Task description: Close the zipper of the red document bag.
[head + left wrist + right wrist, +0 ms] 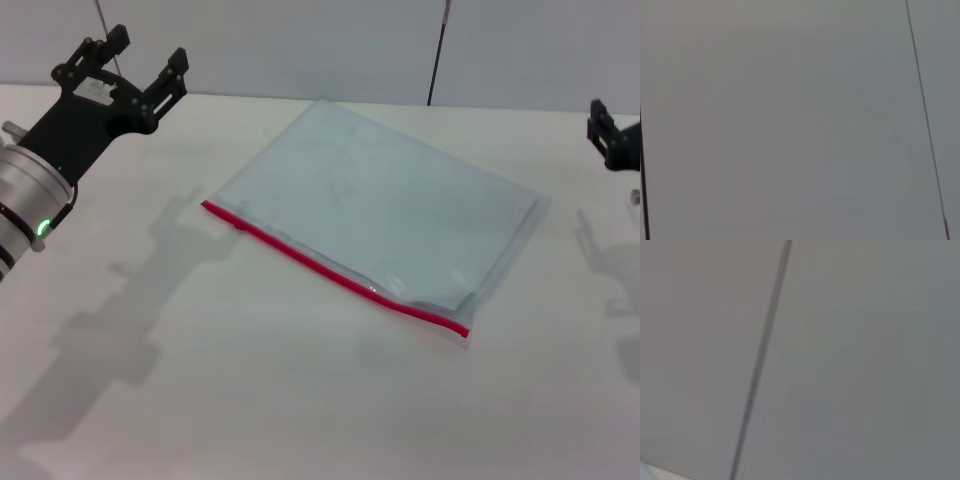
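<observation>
The red document bag (385,205) lies flat on the white table (200,400), a translucent pale blue-grey pouch set at an angle. Its zipper (330,270) is a thin red strip along the near long edge, running from the left corner down to the right corner. High at the far left hangs my left gripper (148,63), open with nothing between its fingers, well clear of the bag. Only part of my right gripper (610,135) shows, at the right edge beyond the bag's far right corner. Both wrist views show just a grey wall.
A grey wall panel (300,40) with a dark vertical seam (437,50) stands behind the table. Shadows of both arms fall on the tabletop left and right of the bag.
</observation>
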You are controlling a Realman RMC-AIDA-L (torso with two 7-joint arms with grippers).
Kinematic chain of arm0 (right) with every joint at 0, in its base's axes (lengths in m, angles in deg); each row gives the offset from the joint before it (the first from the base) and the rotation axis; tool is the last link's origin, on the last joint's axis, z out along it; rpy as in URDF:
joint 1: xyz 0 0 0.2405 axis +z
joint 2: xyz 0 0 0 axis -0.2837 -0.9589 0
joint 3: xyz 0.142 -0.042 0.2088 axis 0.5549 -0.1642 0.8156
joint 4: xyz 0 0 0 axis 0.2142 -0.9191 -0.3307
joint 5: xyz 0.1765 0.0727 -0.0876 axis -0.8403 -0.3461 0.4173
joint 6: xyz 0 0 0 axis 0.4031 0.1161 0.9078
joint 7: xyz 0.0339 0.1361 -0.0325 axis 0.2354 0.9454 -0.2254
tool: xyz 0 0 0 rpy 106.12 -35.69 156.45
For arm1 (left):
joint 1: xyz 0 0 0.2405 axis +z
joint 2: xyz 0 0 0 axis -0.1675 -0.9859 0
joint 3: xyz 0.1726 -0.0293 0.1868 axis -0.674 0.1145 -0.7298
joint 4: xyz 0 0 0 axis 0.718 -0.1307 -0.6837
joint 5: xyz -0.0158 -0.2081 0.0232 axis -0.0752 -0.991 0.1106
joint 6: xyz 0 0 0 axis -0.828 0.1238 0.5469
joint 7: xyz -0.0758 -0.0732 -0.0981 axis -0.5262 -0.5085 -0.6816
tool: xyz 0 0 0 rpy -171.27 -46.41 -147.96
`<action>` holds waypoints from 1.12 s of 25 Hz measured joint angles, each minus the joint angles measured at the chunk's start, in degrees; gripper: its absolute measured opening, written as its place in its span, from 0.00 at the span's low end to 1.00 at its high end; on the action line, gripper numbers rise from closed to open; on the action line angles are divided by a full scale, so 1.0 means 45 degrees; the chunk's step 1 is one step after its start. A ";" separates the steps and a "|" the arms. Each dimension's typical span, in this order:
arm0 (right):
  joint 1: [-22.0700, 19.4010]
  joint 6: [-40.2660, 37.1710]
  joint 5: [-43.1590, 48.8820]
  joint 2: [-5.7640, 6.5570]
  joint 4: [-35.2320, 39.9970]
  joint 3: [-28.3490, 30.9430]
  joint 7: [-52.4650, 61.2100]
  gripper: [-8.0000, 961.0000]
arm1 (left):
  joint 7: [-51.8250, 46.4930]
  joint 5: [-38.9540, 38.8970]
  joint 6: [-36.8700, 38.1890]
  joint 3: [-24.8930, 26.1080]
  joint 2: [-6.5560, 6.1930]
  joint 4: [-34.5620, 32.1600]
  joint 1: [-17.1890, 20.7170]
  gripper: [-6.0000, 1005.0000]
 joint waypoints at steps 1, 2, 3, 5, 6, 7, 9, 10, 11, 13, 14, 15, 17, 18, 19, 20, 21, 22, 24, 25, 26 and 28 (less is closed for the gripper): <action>0.0153 0.0666 0.0066 0.0013 -0.0352 -0.0334 0.0437 0.67 | -0.0016 -0.0006 -0.0001 0.0000 0.0000 0.0028 -0.0028 0.75; 0.0291 0.1349 0.0156 0.0019 -0.0686 -0.0639 0.0933 0.67 | -0.0030 -0.0056 -0.0004 0.0000 0.0000 0.0061 -0.0055 0.75; 0.0437 0.2026 0.0265 0.0032 -0.1039 -0.0946 0.1527 0.67 | -0.0035 -0.0106 -0.0006 -0.0004 0.0000 0.0082 -0.0073 0.75; 0.0768 0.3433 0.0606 0.0045 -0.1798 -0.1620 0.3061 0.67 | -0.0043 -0.0227 -0.0013 -0.0012 -0.0001 0.0173 -0.0106 0.75; 0.0947 0.4026 0.0815 0.0042 -0.2167 -0.1933 0.3905 0.67 | -0.0046 -0.0270 -0.0021 -0.0013 0.0000 0.0261 -0.0147 0.75; 0.1124 0.4531 0.1026 0.0046 -0.2608 -0.2187 0.4734 0.67 | -0.0047 -0.0297 -0.0042 -0.0015 -0.0001 0.0366 -0.0203 0.75; 0.1453 0.5194 0.1329 0.0056 -0.3345 -0.2563 0.6226 0.67 | -0.0049 -0.0316 -0.0131 -0.0016 -0.0001 0.0595 -0.0334 0.75; 0.1626 0.5377 0.1478 0.0066 -0.3695 -0.2694 0.6976 0.67 | -0.0049 -0.0317 -0.0190 -0.0019 -0.0001 0.0683 -0.0382 0.75; 0.1796 0.5473 0.1662 0.0078 -0.4063 -0.2783 0.7746 0.67 | -0.0051 -0.0318 -0.0242 -0.0018 0.0000 0.0732 -0.0414 0.75; 0.1999 0.5508 0.2123 0.0096 -0.4564 -0.2820 0.8876 0.67 | -0.0062 -0.0320 -0.0301 -0.0018 -0.0001 0.0814 -0.0486 0.75; 0.2084 0.5512 0.2382 0.0096 -0.4823 -0.2821 0.9486 0.67 | -0.0068 -0.0321 -0.0310 -0.0019 -0.0001 0.0843 -0.0516 0.75; 0.2176 0.5525 0.2613 0.0098 -0.5032 -0.2823 1.0014 0.67 | -0.0072 -0.0320 -0.0320 -0.0019 -0.0001 0.0890 -0.0547 0.75; 0.2324 0.5545 0.3026 0.0104 -0.5331 -0.2831 1.0942 0.67 | -0.0082 -0.0321 -0.0328 -0.0019 -0.0001 0.0931 -0.0582 0.75; 0.2358 0.5551 0.3207 0.0108 -0.5419 -0.2835 1.1260 0.67 | -0.0088 -0.0321 -0.0328 -0.0019 -0.0001 0.0934 -0.0586 0.75; 0.2395 0.5560 0.3387 0.0114 -0.5510 -0.2841 1.1568 0.67 | -0.0093 -0.0320 -0.0326 -0.0019 0.0000 0.0940 -0.0594 0.75; 0.2425 0.5569 0.3475 0.0118 -0.5568 -0.2841 1.1705 0.67 | -0.0094 -0.0321 -0.0326 -0.0019 -0.0001 0.0960 -0.0613 0.75; 0.2483 0.5578 0.3544 0.0122 -0.5663 -0.2843 1.1827 0.67 | -0.0097 -0.0322 -0.0325 -0.0015 -0.0001 0.1016 -0.0662 0.75; 0.2565 0.5578 0.3569 0.0120 -0.5787 -0.2844 1.1871 0.67 | -0.0102 -0.0325 -0.0325 -0.0011 -0.0001 0.1117 -0.0728 0.75; 0.2755 0.5577 0.3564 0.0109 -0.6074 -0.2846 1.1879 0.67 | -0.0111 -0.0332 -0.0325 -0.0003 -0.0001 0.1317 -0.0854 0.75; 0.2865 0.5567 0.3563 0.0097 -0.6224 -0.2850 1.1875 0.67 | -0.0116 -0.0334 -0.0325 -0.0003 0.0000 0.1418 -0.0924 0.75; 0.2926 0.5546 0.3564 0.0092 -0.6286 -0.2850 1.1867 0.67 | -0.0119 -0.0335 -0.0324 -0.0001 -0.0002 0.1499 -0.0976 0.75; 0.3028 0.5521 0.3568 0.0086 -0.6382 -0.2858 1.1857 0.67 | -0.0120 -0.0337 -0.0308 0.0002 -0.0008 0.1569 -0.1033 0.75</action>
